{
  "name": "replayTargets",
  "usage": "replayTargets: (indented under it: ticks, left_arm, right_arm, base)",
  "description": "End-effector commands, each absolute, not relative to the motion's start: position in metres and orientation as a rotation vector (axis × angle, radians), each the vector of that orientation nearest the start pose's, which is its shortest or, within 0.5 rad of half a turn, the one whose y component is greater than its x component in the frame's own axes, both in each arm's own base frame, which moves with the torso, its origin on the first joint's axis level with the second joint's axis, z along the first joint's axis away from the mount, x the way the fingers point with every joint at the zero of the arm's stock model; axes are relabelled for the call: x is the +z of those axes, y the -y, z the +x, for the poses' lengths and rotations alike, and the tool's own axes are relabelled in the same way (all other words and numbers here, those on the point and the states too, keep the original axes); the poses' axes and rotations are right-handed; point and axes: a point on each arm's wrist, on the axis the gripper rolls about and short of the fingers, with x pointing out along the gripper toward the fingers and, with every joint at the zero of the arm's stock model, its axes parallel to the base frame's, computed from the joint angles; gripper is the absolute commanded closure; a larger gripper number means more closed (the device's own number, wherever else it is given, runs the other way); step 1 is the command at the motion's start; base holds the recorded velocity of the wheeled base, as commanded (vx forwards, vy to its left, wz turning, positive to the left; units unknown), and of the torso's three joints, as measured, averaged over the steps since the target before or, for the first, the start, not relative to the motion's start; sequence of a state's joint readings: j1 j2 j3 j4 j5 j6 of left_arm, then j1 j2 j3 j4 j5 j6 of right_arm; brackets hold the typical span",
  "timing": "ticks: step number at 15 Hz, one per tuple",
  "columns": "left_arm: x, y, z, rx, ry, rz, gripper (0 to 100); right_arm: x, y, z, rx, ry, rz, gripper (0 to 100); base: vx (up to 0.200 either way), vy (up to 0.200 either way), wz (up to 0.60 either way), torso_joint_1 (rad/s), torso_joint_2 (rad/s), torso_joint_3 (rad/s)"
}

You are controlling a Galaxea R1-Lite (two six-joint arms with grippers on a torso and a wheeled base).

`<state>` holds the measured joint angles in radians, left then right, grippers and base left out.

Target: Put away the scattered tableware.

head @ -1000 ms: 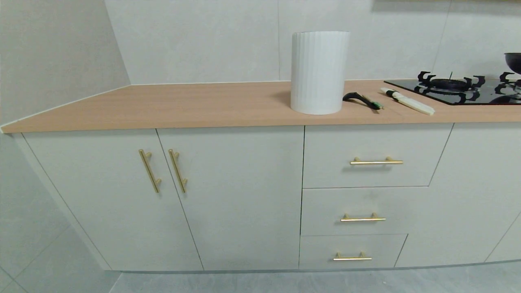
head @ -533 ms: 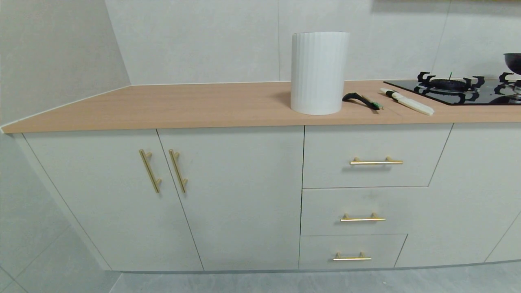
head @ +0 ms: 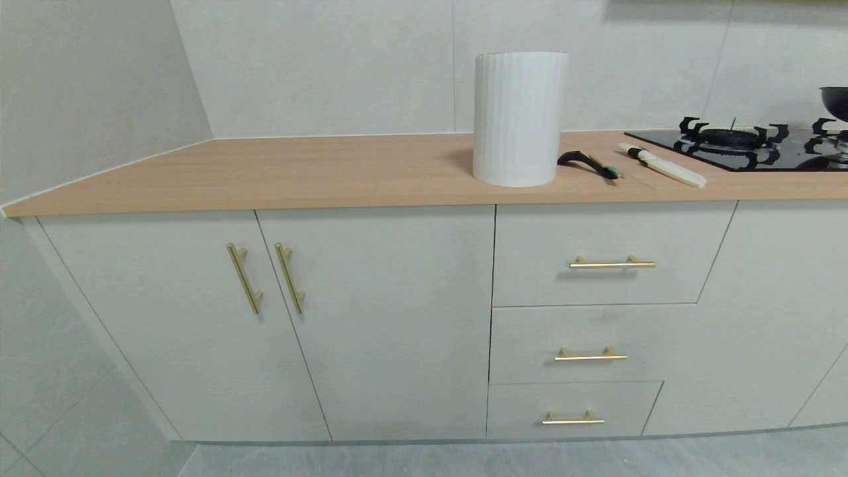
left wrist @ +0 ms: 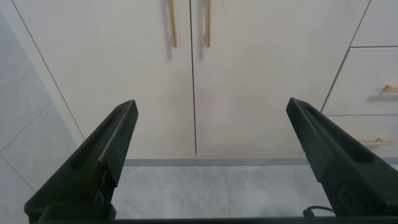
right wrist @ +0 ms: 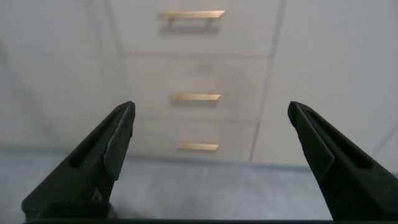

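While a second has gone by, nothing in the head view has shifted: the white ribbed canister (head: 520, 119), the black-handled utensil (head: 586, 161) and the white utensil (head: 662, 164) lie exactly where they lay before, and the framing is the same.

The wooden countertop (head: 298, 172) crosses the upper half of the frame from the left edge to the right. The canister stands upright on it, right of centre. Just to its right lies the black-handled utensil with its green tip pointing right, close to the canister but apart from it. Further right the white utensil lies at a slant, near the front corner of the black gas hob (head: 748, 149). A dark pot (head: 836, 99) is cut off at the upper right edge.

Below the counter, two pale cabinet doors (head: 165, 318) with brass handles fill the lower left, and a stack of three drawers (head: 609, 255) with brass pulls sits lower right of centre. Grey tiled walls (head: 318, 66) rise behind and a grey floor (head: 397, 460) runs along the bottom.

The left gripper (left wrist: 211, 102) has its fingers spread wide with nothing between them, facing the cabinet doors. The right gripper (right wrist: 210, 104) is likewise spread wide and empty, facing the drawers
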<state>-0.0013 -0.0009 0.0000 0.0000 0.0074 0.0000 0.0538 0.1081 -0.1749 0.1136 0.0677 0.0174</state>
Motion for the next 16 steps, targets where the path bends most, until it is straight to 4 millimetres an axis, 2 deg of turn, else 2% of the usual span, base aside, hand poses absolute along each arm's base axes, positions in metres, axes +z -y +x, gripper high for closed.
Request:
replayTargets:
  ticks: [1,2,5,6,7,8,9,10,13,16]
  left_arm:
    - [0.075,0.000,-0.023,0.006,0.000,0.000,0]
    - [0.075,0.000,-0.023,0.006,0.000,0.000,0]
    - [0.075,0.000,-0.023,0.006,0.000,0.000,0]
    - [0.075,0.000,-0.023,0.006,0.000,0.000,0]
    - [0.075,0.000,-0.023,0.006,0.000,0.000,0]
    - [0.076,0.000,-0.023,0.006,-0.002,0.000,0]
    - [0.075,0.000,-0.023,0.006,0.000,0.000,0]
    - [0.075,0.000,-0.023,0.006,0.000,0.000,0]
    - [0.075,0.000,-0.023,0.006,0.000,0.000,0]
    - [0.075,0.000,-0.023,0.006,0.000,0.000,0]
  right_arm:
    - [0.126,-0.003,0.005,0.251,-0.313,0.011,0]
    - [0.133,-0.005,0.016,0.270,-0.366,0.009,0]
    - [0.156,-0.015,0.069,0.284,-0.540,0.003,0]
    - [0.160,-0.021,0.105,0.281,-0.642,-0.002,0]
    - [0.159,-0.024,0.118,0.278,-0.675,-0.004,0]
    - [0.151,-0.029,0.149,0.276,-0.734,-0.007,0]
    - [0.146,-0.031,0.162,0.277,-0.746,-0.012,0]
    - [0.134,-0.036,0.186,0.283,-0.744,-0.035,0]
    - [0.115,-0.042,0.225,0.281,-0.767,-0.048,0]
    - [0.101,-0.047,0.253,0.286,-0.820,-0.048,0]
  base:
    - [0.000,0.000,0.00,0.000,0.00,0.000]
    - [0.000,0.000,0.00,0.000,0.00,0.000]
    - [0.000,0.000,0.00,0.000,0.00,0.000]
    - [0.000,0.000,0.00,0.000,0.00,0.000]
    - [0.000,0.000,0.00,0.000,0.00,0.000]
    - [0.000,0.000,0.00,0.000,0.00,0.000]
    - [0.000,0.000,0.00,0.000,0.00,0.000]
    - [0.000,0.000,0.00,0.000,0.00,0.000]
    - [0.000,0.000,0.00,0.000,0.00,0.000]
    - [0.000,0.000,0.00,0.000,0.00,0.000]
